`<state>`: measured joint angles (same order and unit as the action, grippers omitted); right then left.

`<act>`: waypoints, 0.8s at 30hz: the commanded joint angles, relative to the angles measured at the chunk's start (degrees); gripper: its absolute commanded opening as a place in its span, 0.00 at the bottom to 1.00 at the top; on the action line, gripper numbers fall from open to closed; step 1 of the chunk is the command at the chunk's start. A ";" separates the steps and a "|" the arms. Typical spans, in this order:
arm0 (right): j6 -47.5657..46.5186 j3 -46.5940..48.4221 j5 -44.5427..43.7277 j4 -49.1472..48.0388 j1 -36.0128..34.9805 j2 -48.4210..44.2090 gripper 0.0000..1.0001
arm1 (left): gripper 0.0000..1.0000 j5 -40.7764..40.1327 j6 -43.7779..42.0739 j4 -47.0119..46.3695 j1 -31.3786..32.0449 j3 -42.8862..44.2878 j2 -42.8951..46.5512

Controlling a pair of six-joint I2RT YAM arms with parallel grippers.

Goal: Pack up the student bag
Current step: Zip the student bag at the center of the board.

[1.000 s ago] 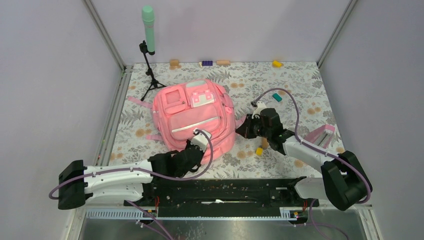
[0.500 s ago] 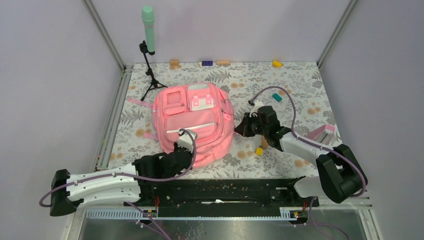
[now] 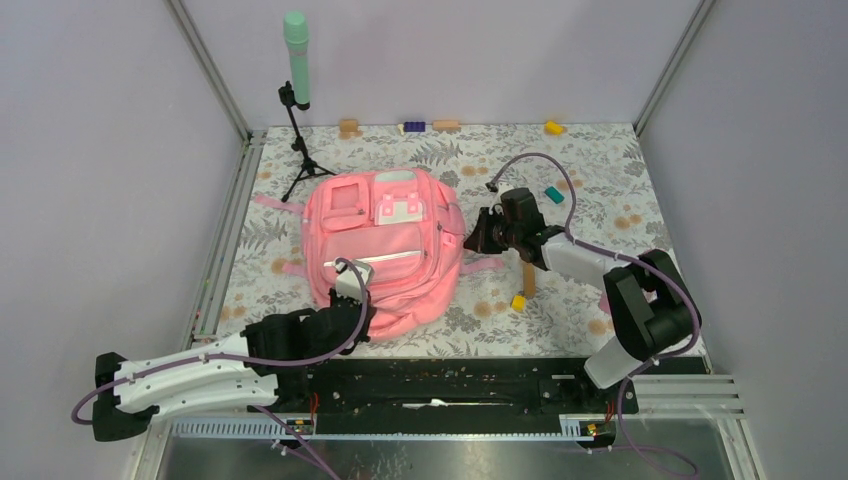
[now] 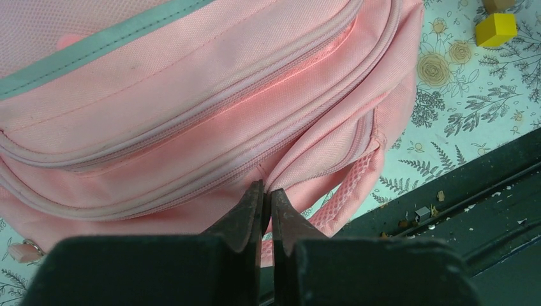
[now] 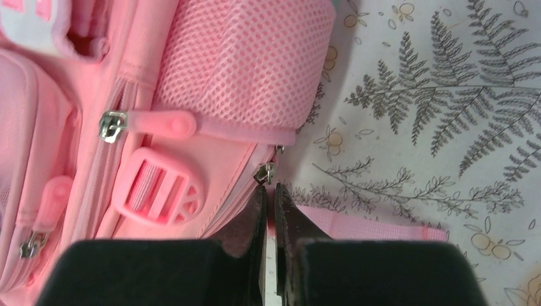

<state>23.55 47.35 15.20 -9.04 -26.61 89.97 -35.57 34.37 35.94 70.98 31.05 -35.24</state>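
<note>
The student bag [image 3: 385, 240], a big pink backpack, lies flat in the middle of the floral mat, front pockets up. My left gripper [image 3: 362, 312] is at its near edge, shut on a fold of pink fabric by a seam [image 4: 266, 191]. My right gripper [image 3: 469, 243] is at the bag's right side, below the mesh side pocket [image 5: 245, 57]. It is shut on the pink pull tab of a zipper, and the metal slider [image 5: 265, 172] sits just beyond its tips [image 5: 269, 191]. A pink buckle [image 5: 159, 188] lies left of them.
A tripod with a green microphone [image 3: 297, 60] stands at the far left beside the bag. A yellow block [image 3: 518, 302] and a wooden stick [image 3: 528, 278] lie right of the bag, a teal block [image 3: 553, 194] farther back. Small blocks line the far wall. A loose strap [image 5: 370, 226] trails right.
The left gripper has drawn back toward the near left with the bag's edge. The right gripper has moved farther away along the bag's side. The bag has turned slightly and lies squarer.
</note>
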 commanded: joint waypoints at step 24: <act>-7.93 5.17 0.69 11.39 6.56 -10.30 0.80 | 0.01 15.44 -6.33 -26.13 -14.60 10.37 -23.76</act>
<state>18.17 53.47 17.23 -2.44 -20.67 86.32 -23.57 31.31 26.59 59.57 34.74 -52.64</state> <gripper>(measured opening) 0.751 0.032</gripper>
